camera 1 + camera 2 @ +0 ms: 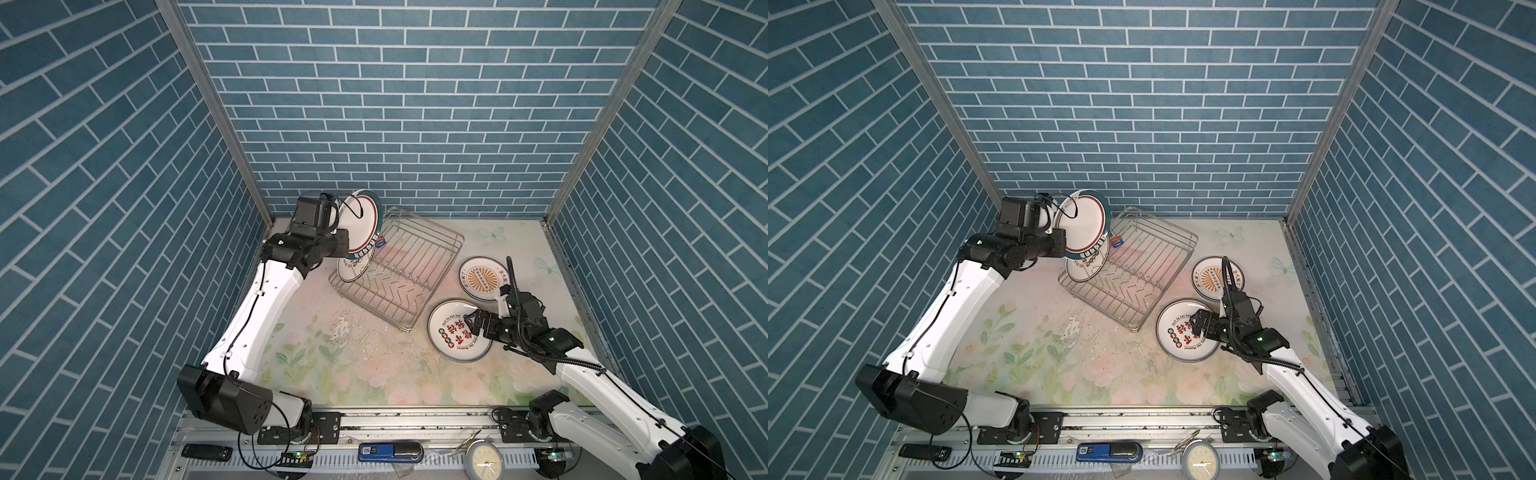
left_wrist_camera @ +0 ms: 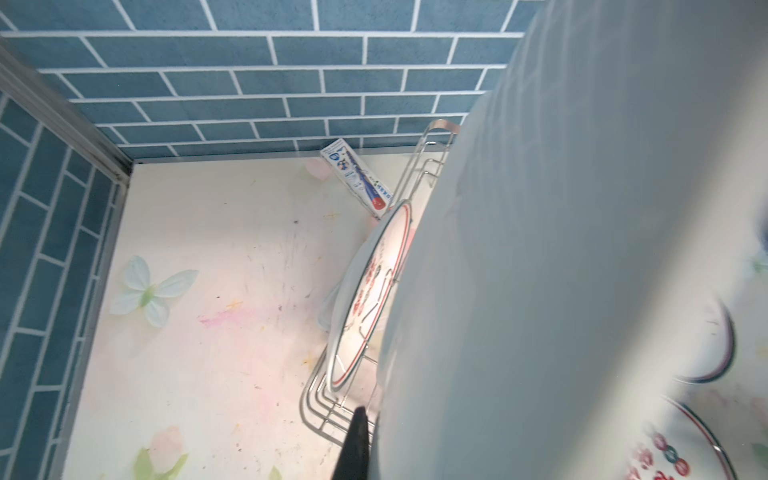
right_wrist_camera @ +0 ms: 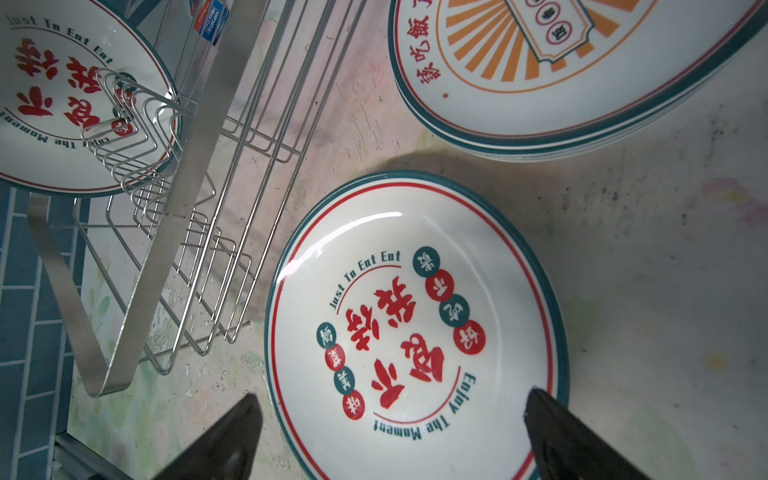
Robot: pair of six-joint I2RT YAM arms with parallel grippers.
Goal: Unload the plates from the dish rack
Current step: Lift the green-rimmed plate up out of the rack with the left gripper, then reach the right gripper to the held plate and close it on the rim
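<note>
My left gripper [image 1: 345,246] is shut on the rim of a white plate [image 1: 360,220], held tilted on edge above the left end of the dish rack [image 1: 419,266]. In the left wrist view that plate's pale underside [image 2: 582,249] fills the frame beside one dark fingertip [image 2: 356,440]. A red-lettered plate [image 1: 352,269] still stands in the rack. Right of the rack, my right gripper [image 1: 471,322] hangs open over a red-character plate [image 3: 415,316] lying flat on the table; its fingertips [image 3: 249,411] straddle the near rim. A stack of sunburst plates [image 1: 482,278] lies behind.
A small blue-and-white box [image 2: 357,178] lies against the rack's far-left side near the back wall. Tiled walls close in on three sides. On the front rail sit a clock [image 1: 484,459], a blue device [image 1: 390,452] and a black remote [image 1: 206,451].
</note>
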